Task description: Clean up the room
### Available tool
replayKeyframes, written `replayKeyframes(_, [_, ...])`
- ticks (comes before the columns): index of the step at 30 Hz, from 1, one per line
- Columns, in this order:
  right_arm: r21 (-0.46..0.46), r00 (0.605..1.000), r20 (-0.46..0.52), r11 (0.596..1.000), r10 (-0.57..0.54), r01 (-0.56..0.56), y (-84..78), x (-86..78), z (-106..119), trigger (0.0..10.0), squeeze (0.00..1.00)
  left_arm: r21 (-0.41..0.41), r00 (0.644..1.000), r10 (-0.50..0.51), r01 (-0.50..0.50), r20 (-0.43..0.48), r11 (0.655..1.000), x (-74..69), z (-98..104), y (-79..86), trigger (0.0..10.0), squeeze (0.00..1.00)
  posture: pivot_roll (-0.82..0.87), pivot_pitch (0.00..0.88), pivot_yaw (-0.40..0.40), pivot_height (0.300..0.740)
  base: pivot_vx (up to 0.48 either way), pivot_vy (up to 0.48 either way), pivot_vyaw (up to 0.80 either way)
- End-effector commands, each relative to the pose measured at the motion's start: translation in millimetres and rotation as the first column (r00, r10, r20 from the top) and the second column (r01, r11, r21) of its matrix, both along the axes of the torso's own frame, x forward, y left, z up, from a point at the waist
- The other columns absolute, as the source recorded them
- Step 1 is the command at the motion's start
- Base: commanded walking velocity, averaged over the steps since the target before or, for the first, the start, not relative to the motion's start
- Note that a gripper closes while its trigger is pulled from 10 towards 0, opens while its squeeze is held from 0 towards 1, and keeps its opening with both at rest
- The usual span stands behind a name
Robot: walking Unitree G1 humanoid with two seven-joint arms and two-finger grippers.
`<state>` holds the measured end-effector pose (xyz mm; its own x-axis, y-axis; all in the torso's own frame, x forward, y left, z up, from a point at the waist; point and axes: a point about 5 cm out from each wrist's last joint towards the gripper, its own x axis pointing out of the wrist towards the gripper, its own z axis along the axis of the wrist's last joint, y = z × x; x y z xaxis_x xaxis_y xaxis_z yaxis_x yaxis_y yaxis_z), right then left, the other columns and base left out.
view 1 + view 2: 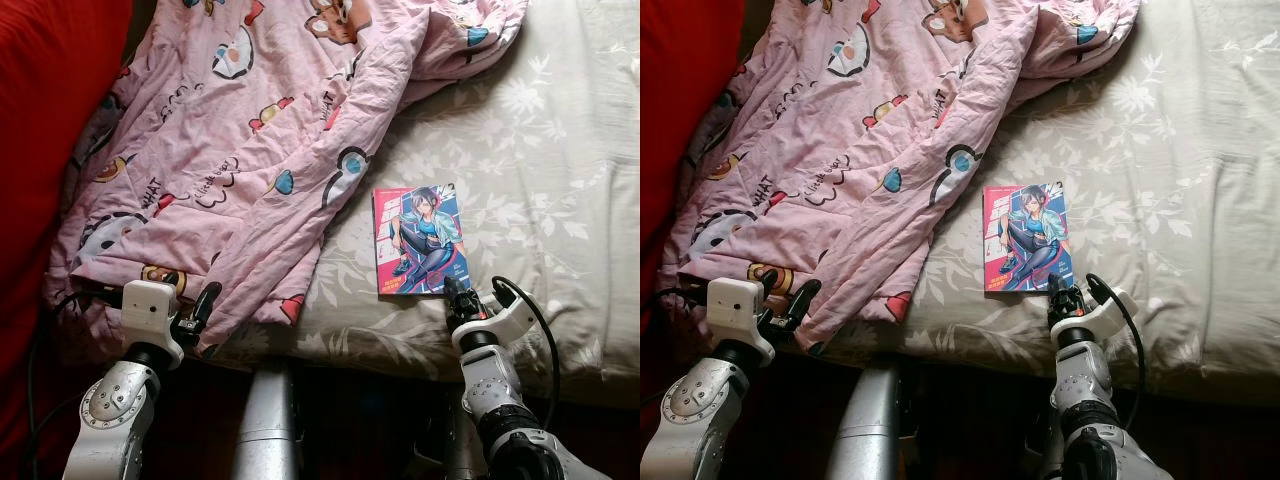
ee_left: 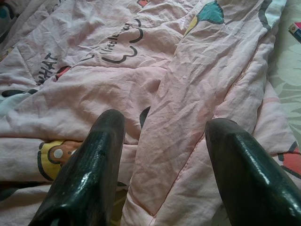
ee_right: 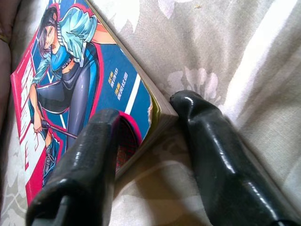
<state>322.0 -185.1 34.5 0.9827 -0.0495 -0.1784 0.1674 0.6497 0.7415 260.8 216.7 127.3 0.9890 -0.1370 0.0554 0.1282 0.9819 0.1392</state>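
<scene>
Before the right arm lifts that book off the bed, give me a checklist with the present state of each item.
1. Right gripper at the book: ok, its fingers straddle the near corner.
2. Right gripper closed on the book: not ok, there is a gap beside one finger.
3. Book free of the pink blanket: ok, it lies apart on the flowered sheet.
4. Cable at the right wrist clear of the book: ok.
5. Left gripper out of the way: ok, open over the blanket.

One comic book (image 1: 421, 239); one pink quilt (image 1: 250, 150); one red cloth (image 1: 50, 130); one bed (image 1: 560, 200).
</scene>
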Motion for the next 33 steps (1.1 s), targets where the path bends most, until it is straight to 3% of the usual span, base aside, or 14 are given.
replayKeyframes(1, [0.119,0.97,-0.231,0.992,0.078,-0.052,27.1,-38.3,-50,0.0,0.0,0.025,0.999,0.025,-0.024,-0.042,0.999,-4.7,-8,8.1,10.0,0.0,0.22,0.396,0.183,0.592,0.0,0.0,0.0])
replayKeyframes(17, [0.07,0.981,-0.132,0.989,0.141,-0.133,32.9,-23.1,-33,0.0,0.0,0.027,0.999,0.032,-0.031,-0.038,0.999,1.9,-9,8.3,10.0,0.0,0.21,0.369,0.178,0.592,0.0,0.0,0.0])
replayKeyframes(27, [-0.068,0.987,-0.013,0.985,0.157,-0.158,28.9,-6.7,-10,0.0,0.0,0.026,0.999,0.037,-0.036,-0.032,0.999,11.8,-11,8.6,10.0,0.0,0.17,0.311,0.16,0.592,0.0,0.0,0.0])
replayKeyframes(33, [-0.198,0.986,0.116,0.975,0.122,-0.098,11.6,2.4,13,0.0,0.0,0.013,0.998,0.037,-0.037,-0.053,0.999,15.7,-23,5.2,10.0,0.0,0.12,0.262,0.136,0.592,0.0,0.0,0.0])
